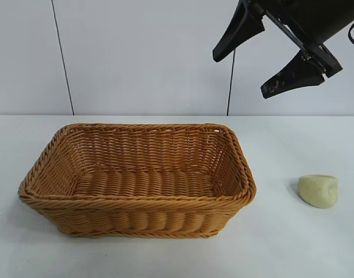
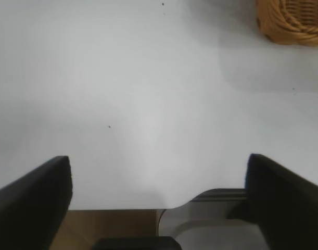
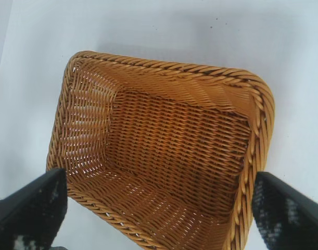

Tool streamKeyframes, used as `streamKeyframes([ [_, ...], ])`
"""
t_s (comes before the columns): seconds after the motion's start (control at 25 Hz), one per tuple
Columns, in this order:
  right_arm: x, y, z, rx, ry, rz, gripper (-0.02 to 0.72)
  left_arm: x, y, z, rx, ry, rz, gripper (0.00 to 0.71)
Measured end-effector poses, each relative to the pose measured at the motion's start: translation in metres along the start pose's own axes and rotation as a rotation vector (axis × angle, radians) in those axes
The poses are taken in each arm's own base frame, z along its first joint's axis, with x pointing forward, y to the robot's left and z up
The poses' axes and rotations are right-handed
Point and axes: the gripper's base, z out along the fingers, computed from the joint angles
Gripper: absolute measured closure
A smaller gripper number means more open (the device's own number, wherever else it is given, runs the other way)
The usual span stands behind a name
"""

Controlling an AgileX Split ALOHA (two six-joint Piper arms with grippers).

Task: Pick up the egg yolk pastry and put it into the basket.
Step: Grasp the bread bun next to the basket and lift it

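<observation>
The egg yolk pastry [image 1: 318, 190], a small pale cream lump, lies on the white table to the right of the basket [image 1: 136, 178]. The orange-brown wicker basket stands at the table's middle and holds nothing. My right gripper [image 1: 239, 74] hangs high above the table, over the basket's right end, open and empty. The right wrist view looks down into the basket [image 3: 164, 156] between its spread fingers; the pastry does not show there. My left gripper [image 2: 159, 203] is open and empty over bare table, out of the exterior view.
The white table [image 1: 304, 249] runs around the basket. In the left wrist view a corner of the basket [image 2: 294, 21] shows far off, and the table's edge [image 2: 122, 209] with a grey mount lies below the fingers.
</observation>
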Motion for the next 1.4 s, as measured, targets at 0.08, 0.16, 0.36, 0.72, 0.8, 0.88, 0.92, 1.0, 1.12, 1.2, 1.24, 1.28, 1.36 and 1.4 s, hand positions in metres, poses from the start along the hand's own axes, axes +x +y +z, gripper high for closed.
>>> streamKeyframes([
  [0.08, 0.001, -0.002, 0.000, 0.019, 0.007, -0.020, 0.041, 0.004, 0.000, -0.006, 0.002, -0.046, 0.003, 0.014],
  [0.16, 0.002, -0.005, 0.000, 0.051, 0.021, -0.052, 0.041, 0.006, -0.001, -0.010, 0.003, -0.083, 0.005, 0.014],
  [0.36, 0.003, -0.018, -0.003, 0.161, 0.048, -0.058, 0.041, 0.012, -0.001, -0.018, 0.005, -0.153, 0.010, 0.014],
  [0.72, -0.002, -0.066, -0.028, 0.361, 0.046, 0.031, 0.041, 0.026, -0.002, -0.032, 0.013, -0.283, 0.019, 0.014],
  [0.8, -0.003, -0.070, -0.030, 0.374, 0.047, 0.038, 0.041, 0.026, -0.002, -0.032, 0.013, -0.284, 0.019, 0.014],
  [0.88, -0.002, -0.073, -0.027, 0.380, 0.064, 0.041, 0.041, 0.026, -0.002, -0.032, 0.013, -0.284, 0.019, 0.014],
  [0.92, -0.001, -0.075, -0.024, 0.381, 0.075, 0.047, 0.041, 0.026, -0.002, -0.032, 0.013, -0.284, 0.019, 0.014],
  [1.0, 0.000, -0.081, -0.016, 0.391, 0.105, 0.059, 0.041, 0.026, -0.002, -0.032, 0.013, -0.284, 0.019, 0.014],
  [1.12, 0.002, -0.095, -0.001, 0.420, 0.144, 0.084, 0.041, 0.026, -0.002, -0.032, 0.013, -0.284, 0.019, 0.014],
  [1.2, 0.004, -0.105, 0.011, 0.438, 0.171, 0.103, 0.041, 0.026, -0.002, -0.032, 0.013, -0.284, 0.019, 0.014],
  [1.24, 0.005, -0.110, 0.017, 0.443, 0.183, 0.110, 0.041, 0.026, -0.002, -0.032, 0.013, -0.284, 0.019, 0.014],
  [1.28, 0.006, -0.115, 0.023, 0.449, 0.195, 0.115, 0.041, 0.026, -0.002, -0.032, 0.013, -0.284, 0.019, 0.014],
  [1.36, 0.010, -0.126, 0.037, 0.459, 0.226, 0.130, 0.041, 0.026, -0.002, -0.032, 0.013, -0.284, 0.019, 0.014],
  [1.4, 0.011, -0.131, 0.044, 0.464, 0.238, 0.138, 0.041, 0.026, -0.002, -0.032, 0.013, -0.284, 0.019, 0.014],
])
